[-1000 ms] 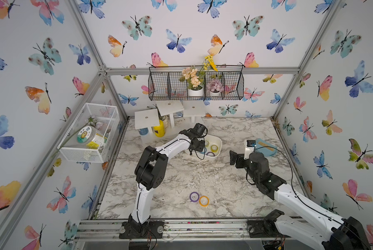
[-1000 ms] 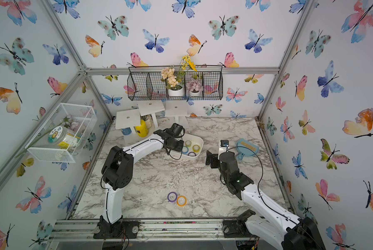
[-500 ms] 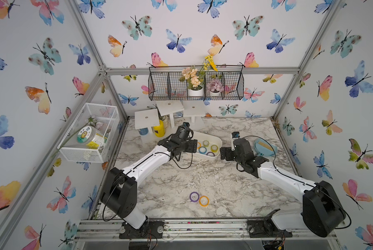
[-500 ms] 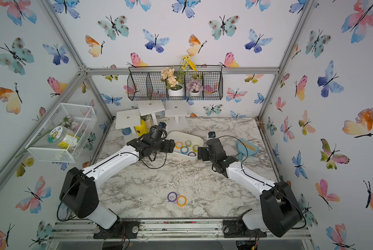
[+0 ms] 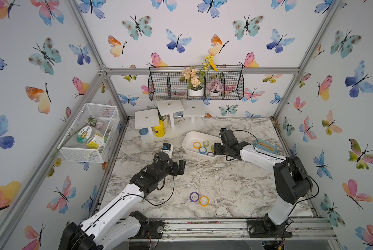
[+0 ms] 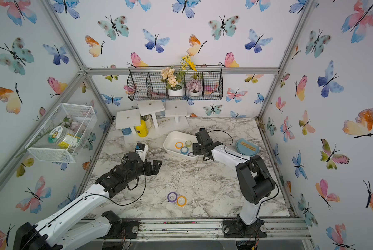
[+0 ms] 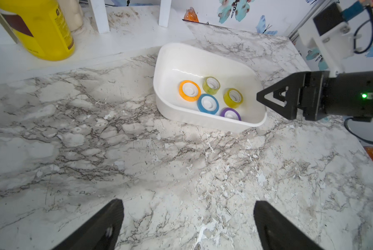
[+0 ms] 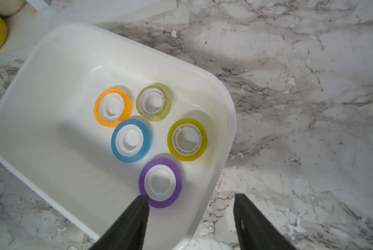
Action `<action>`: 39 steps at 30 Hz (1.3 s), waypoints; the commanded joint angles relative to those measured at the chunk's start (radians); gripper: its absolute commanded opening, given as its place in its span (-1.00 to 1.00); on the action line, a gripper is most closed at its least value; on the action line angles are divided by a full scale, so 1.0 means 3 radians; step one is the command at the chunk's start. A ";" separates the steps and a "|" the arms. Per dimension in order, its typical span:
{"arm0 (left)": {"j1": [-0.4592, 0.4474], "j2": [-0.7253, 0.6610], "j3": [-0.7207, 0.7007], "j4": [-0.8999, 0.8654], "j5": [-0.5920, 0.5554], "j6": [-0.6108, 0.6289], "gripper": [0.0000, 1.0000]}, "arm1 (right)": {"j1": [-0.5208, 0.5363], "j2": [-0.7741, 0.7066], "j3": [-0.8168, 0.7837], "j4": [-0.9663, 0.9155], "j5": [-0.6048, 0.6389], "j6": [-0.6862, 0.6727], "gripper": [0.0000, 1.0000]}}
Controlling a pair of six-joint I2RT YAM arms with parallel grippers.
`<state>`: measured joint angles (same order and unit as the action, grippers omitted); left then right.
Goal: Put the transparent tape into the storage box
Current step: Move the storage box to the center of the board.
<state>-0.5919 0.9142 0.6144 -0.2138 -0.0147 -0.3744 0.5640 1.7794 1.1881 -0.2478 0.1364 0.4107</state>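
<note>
Presently five tape rolls [image 8: 131, 140] lie in the white tub [image 8: 40, 65], two more [image 5: 199, 198] on the near table; both grippers, left [image 7: 187, 225] and right [image 8: 191, 218], gape empty, the right straddling the tub's rim, presumably about to grip it.

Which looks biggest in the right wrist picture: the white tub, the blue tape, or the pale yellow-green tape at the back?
1. White tub, by far.
2. Blue tape.
3. Pale yellow-green tape, a bit smaller, though it lies farther from the camera, so the real sizes may match.
</note>
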 commanded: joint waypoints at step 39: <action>-0.1392 0.0378 -0.0184 -0.0816 -0.0349 -0.0771 0.95 | -0.0021 -0.0498 -0.0533 -0.0434 -0.0631 -0.0290 -0.53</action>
<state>-0.9871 0.9627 0.5011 -0.3626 -0.0448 -0.5793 0.5602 1.6524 1.0393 -0.3553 -0.0223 0.3378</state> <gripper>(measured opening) 0.985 0.215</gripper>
